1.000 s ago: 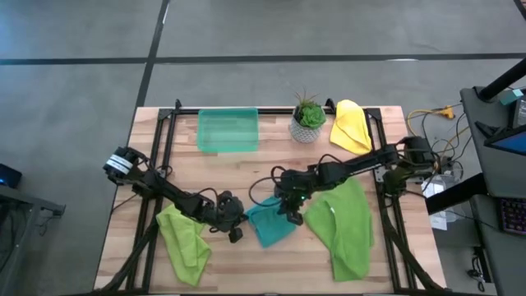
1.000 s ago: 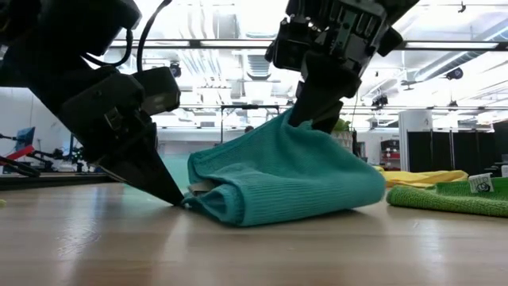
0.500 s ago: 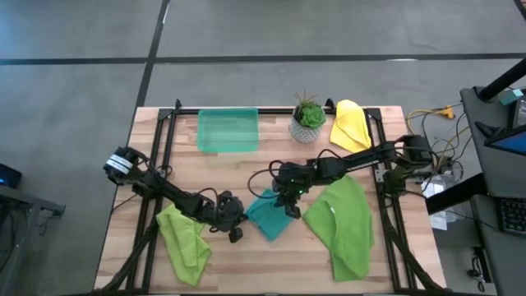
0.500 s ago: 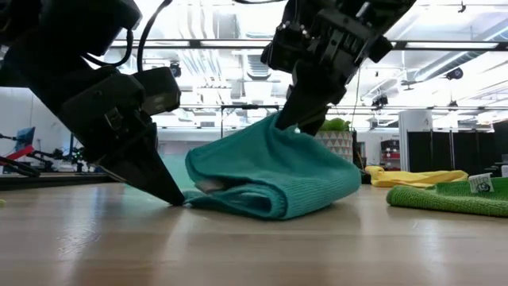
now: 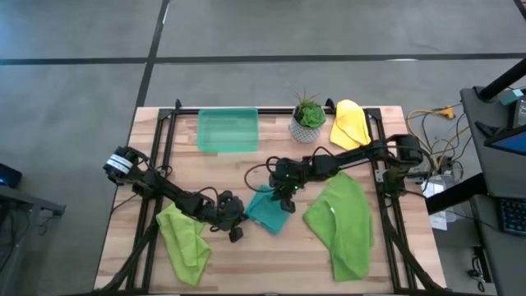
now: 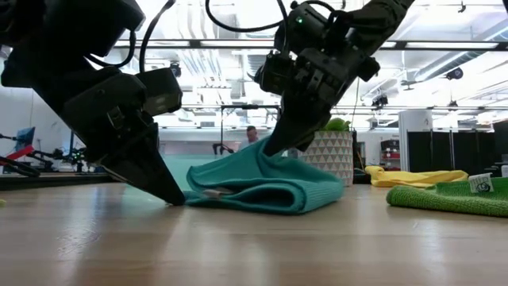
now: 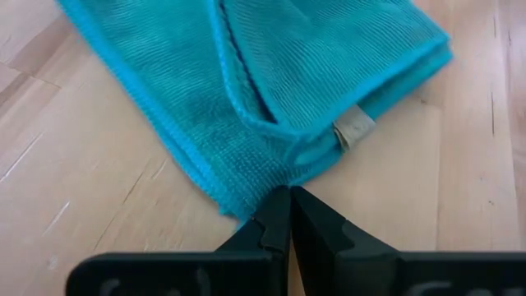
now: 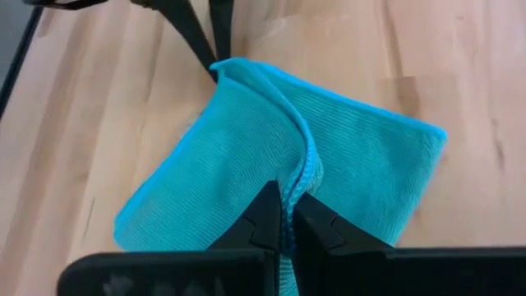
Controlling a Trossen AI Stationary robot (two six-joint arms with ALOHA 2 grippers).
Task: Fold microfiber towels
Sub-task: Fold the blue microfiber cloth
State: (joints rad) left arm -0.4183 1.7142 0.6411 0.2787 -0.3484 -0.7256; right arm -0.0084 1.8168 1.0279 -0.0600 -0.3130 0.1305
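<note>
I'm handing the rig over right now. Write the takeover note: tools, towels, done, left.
Left tool: shut, pinning a corner of the teal towel to the table at mid-table.
Right tool: shut on the teal towel's upper layer, holding it raised above the lower layer.
Other towels: lime green towel bunched at front left; larger lime green towel spread at front right; yellow towel at the back right, beside the potted plant.
Done: teal fold partly made.
Left: finish and release the teal towel, then fold the other three.
</note>
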